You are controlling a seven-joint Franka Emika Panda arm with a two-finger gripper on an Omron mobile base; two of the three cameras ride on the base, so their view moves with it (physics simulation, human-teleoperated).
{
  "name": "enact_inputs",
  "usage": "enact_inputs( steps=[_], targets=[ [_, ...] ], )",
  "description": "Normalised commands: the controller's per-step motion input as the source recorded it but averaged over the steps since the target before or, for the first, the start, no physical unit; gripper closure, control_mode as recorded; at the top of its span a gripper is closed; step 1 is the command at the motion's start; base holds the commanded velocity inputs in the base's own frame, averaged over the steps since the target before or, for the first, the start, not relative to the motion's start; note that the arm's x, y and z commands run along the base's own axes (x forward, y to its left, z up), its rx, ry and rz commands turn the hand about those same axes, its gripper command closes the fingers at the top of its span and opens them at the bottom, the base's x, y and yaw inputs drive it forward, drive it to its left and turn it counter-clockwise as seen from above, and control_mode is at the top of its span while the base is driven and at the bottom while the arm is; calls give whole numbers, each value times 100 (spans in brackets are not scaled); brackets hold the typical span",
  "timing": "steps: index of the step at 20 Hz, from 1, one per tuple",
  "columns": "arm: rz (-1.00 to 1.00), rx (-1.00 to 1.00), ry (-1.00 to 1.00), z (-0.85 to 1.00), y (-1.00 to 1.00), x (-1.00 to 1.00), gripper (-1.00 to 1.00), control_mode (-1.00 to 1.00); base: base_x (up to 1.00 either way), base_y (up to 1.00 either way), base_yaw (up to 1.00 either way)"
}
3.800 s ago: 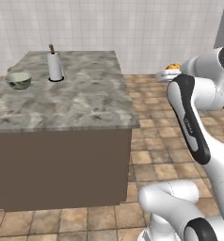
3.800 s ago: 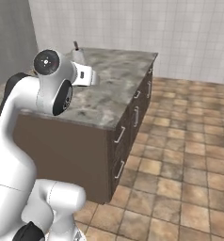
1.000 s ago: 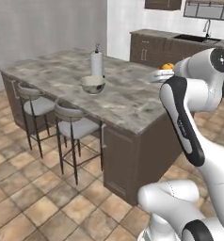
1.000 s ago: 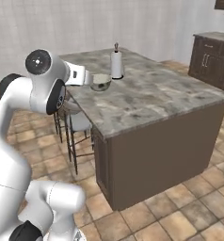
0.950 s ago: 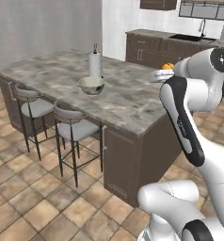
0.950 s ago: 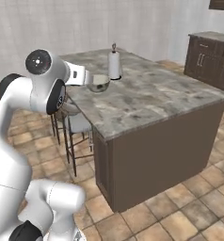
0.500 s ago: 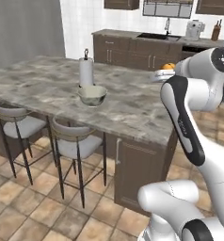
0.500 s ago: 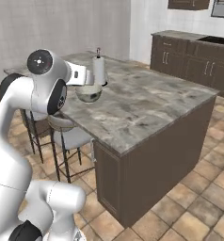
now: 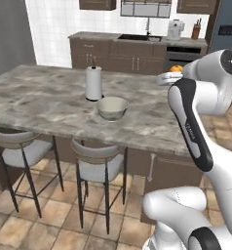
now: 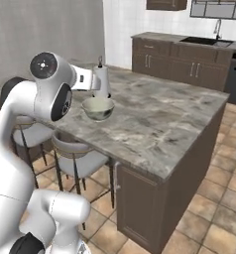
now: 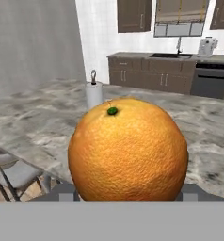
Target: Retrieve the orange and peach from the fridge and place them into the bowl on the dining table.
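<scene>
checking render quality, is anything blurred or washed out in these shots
Hand view: the orange is sharp, its dimpled skin clear, the kitchen behind soft. Left base view: the bowl and table look slightly blurry under flat light. Right base view: similarly soft, no glare.

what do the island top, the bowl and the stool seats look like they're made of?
Dining table top: looks like polished marble or stone, grey-brown with pale veining and a soft sheen.
Bowl: probably glazed ceramic, pale grey-green with dark green patches outside, smooth; could be plastic.
Stools: seats look like padded grey fabric or vinyl, rounded and matte, on thin dark legs, likely metal.
</scene>
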Motion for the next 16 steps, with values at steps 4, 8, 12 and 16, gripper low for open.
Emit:
enact_inputs(
  steps=[4,8,12,16],
  targets=[
    [0,0,0,0,0,0,100,100,19,99,-31],
    [0,0,0,0,0,0,100,100,23,58,-22],
    [0,0,0,0,0,0,100,100,32,16,-17],
    [0,0,0,0,0,0,100,100,38,0,-14]
  ],
)
